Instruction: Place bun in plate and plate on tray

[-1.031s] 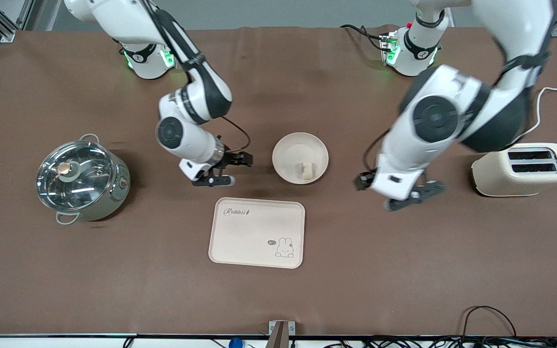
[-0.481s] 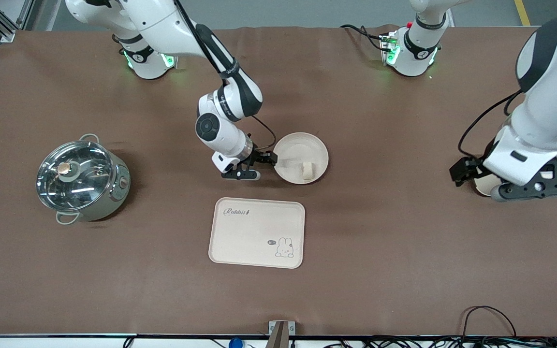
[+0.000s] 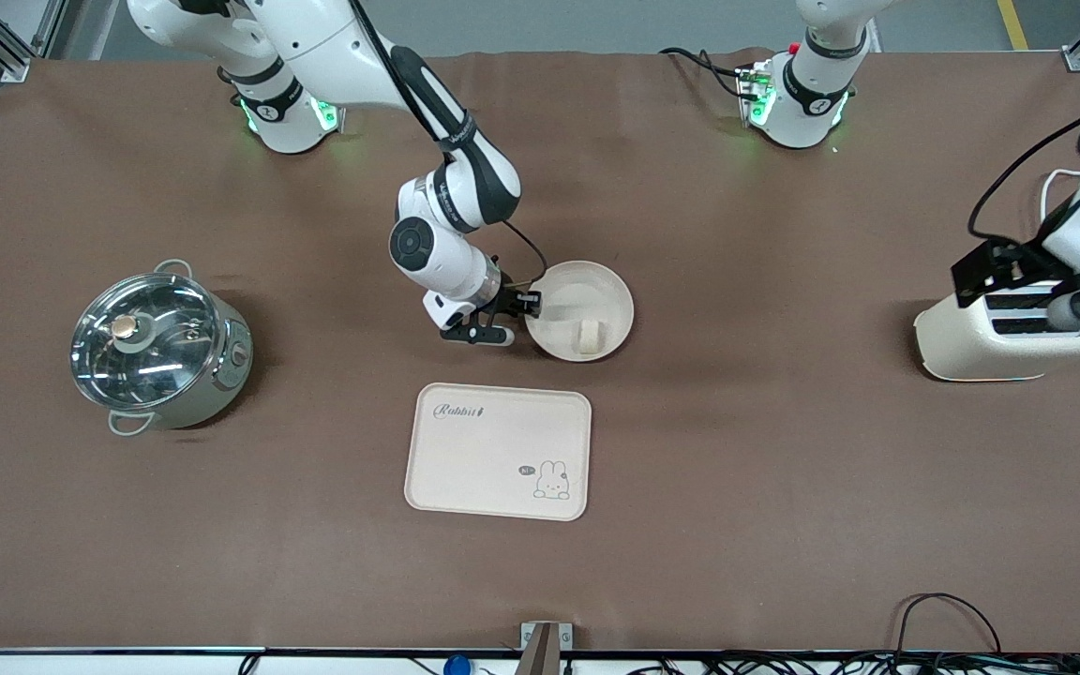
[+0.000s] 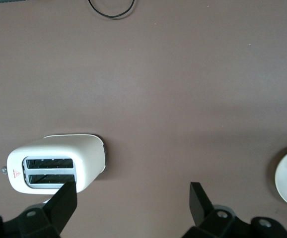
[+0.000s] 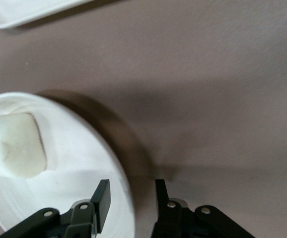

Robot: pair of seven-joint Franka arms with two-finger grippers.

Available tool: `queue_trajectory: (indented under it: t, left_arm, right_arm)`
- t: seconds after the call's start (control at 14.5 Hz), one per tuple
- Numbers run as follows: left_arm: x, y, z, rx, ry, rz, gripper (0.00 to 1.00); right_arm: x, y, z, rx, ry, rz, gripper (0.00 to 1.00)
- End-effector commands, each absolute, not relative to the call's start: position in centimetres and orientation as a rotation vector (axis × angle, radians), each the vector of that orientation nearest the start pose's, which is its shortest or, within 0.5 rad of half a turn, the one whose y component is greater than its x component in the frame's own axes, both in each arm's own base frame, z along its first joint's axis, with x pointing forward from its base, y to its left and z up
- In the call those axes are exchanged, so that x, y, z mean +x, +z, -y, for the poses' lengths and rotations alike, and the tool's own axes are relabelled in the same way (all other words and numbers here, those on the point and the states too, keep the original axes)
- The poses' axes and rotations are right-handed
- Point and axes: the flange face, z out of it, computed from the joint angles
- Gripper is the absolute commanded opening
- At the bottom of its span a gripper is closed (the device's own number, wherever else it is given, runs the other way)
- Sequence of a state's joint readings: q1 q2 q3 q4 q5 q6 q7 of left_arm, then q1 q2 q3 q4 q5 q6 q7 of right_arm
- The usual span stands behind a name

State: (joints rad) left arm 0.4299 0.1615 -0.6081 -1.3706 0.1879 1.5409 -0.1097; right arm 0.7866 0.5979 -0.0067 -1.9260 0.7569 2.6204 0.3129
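Observation:
The round cream plate [image 3: 596, 289] sits mid-table with the small bun [image 3: 587, 335] in it, on the side nearer the front camera. My right gripper [image 3: 517, 319] is closing, low at the plate's rim on the side toward the right arm's end. In the right wrist view the jaws [image 5: 131, 191] straddle the rim of the plate [image 5: 84, 163], one finger inside and one outside, and the bun [image 5: 14, 146] lies farther in. The Rabbit tray [image 3: 497, 450] lies empty, nearer the camera than the plate. My left gripper [image 3: 1056, 295] is open and empty over the toaster.
A cream toaster [image 3: 962, 342] stands at the left arm's end and also shows in the left wrist view [image 4: 59, 161]. A steel pot with a glass lid [image 3: 157, 349] stands at the right arm's end. A tray corner [image 5: 29, 10] shows in the right wrist view.
My right gripper moved from beside the plate up to its rim and now straddles it. My left arm swung away from the plate and rose over the toaster.

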Motion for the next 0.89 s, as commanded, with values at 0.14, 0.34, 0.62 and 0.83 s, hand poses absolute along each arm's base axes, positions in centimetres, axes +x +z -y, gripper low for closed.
queue_trajectory:
  t: [0.14,0.34,0.62,0.83]
  left_arm:
    - [56.1,66.5,3.1,-3.081,-0.027,-0.129,1.00]
    - [54.9,66.3,3.3,-3.130,0.014,-0.145,1.00]
    - [52.6,65.8,3.6,-3.158,0.047,-0.146,1.00]
    - [51.9,64.9,5.6,-3.141,0.081,-0.199,1.00]
  right_arm:
    - [46.2,19.0,-43.9,-2.711,0.168,-0.255,0.01]
    - [48.5,20.8,-43.1,-2.688,0.142,-0.268,0.01]
    - [56.1,24.8,-38.6,-2.664,0.017,-0.313,0.01]
    - [62.1,25.6,-33.7,-2.756,-0.124,-0.261,0.01]
